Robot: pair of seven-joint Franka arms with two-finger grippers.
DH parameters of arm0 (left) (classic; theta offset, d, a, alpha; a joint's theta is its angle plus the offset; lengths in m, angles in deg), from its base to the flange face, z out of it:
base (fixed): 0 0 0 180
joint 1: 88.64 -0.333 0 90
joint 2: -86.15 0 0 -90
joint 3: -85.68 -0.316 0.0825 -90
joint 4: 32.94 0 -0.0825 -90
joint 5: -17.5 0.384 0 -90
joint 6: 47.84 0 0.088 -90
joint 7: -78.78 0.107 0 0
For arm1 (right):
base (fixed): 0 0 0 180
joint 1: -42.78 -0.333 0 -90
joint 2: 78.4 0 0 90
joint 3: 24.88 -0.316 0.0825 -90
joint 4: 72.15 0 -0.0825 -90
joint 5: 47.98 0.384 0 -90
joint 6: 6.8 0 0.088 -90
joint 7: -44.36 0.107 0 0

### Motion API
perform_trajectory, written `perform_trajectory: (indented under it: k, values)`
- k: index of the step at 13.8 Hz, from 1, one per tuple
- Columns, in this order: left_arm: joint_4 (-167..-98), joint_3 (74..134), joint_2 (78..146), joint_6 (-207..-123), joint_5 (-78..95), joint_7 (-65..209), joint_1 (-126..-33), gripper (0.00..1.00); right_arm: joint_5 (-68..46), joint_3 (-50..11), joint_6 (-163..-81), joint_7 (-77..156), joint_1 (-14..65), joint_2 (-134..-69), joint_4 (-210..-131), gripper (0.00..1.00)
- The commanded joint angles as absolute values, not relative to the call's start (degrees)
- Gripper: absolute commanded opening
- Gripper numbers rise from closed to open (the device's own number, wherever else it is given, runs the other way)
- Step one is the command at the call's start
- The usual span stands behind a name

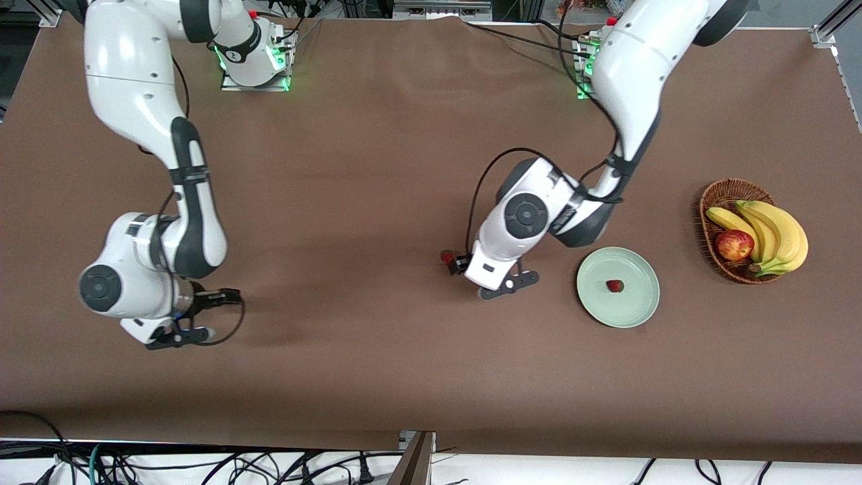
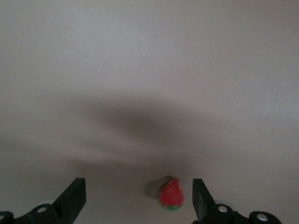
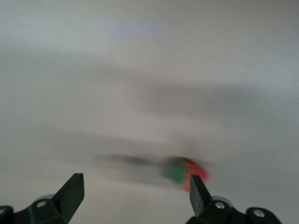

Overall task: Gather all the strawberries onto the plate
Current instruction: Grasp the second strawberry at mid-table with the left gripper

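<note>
1. Both pairs of jaws are seen spread apart, with nothing clamped between them.
2. In the left wrist view, the left gripper (image 2: 135, 198) is shown low over the brown table (image 2: 149, 70), and a strawberry (image 2: 171, 195) is seen lying on the cloth between its fingers (image 2: 74, 196), closer to one finger than to the other.
3. From the front, the left gripper (image 1: 486, 277) is placed over the middle of the table (image 1: 377, 155), and that strawberry (image 1: 446, 256) is partly visible just beside the gripper body, toward the right arm's end.
4. In the right wrist view, the right gripper (image 3: 135, 193) is shown with its fingers (image 3: 72, 193) wide, and a second strawberry (image 3: 189, 172) is seen blurred on the table, next to one fingertip; whether it is touched cannot be told.
5. From the front, the right gripper (image 1: 202, 316) is found over the right arm's end of the table; the berry below it is hidden in that view.
6. A pale green plate (image 1: 636, 303) is set toward the left arm's end, near the left gripper, and a third strawberry (image 1: 614, 286) is seen lying in it.
7. A wicker basket (image 1: 714, 209) is placed beside the plate, closer to the left arm's end, and bananas (image 1: 774, 232) and a red apple (image 1: 734, 244) are held in it.
</note>
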State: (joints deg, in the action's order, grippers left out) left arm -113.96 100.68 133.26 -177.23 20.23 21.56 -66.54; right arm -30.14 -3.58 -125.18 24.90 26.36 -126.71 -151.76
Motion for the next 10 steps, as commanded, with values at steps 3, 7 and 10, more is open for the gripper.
perform_trajectory:
  k: [3, 7, 10]
  values:
    - [-110.6, 97.8, 137.0, -178.5, 21.5, 14.3, -61.2, 1.0, -30.9, -4.2, -125.3, 23.3, 27.7, -126.6, -153.2, 1.0]
    - [-110.9, 97.7, 138.8, -178.6, 21.9, 14.9, -60.1, 0.74, -30.9, -4.2, -126.9, 23.2, 28.0, -127.4, -153.3, 1.0]
    - [-110.9, 97.7, 138.7, -178.5, 24.2, 15.0, -60.2, 0.13, -31.4, -4.2, -127.8, 22.4, 28.3, -128.1, -153.4, 1.0]
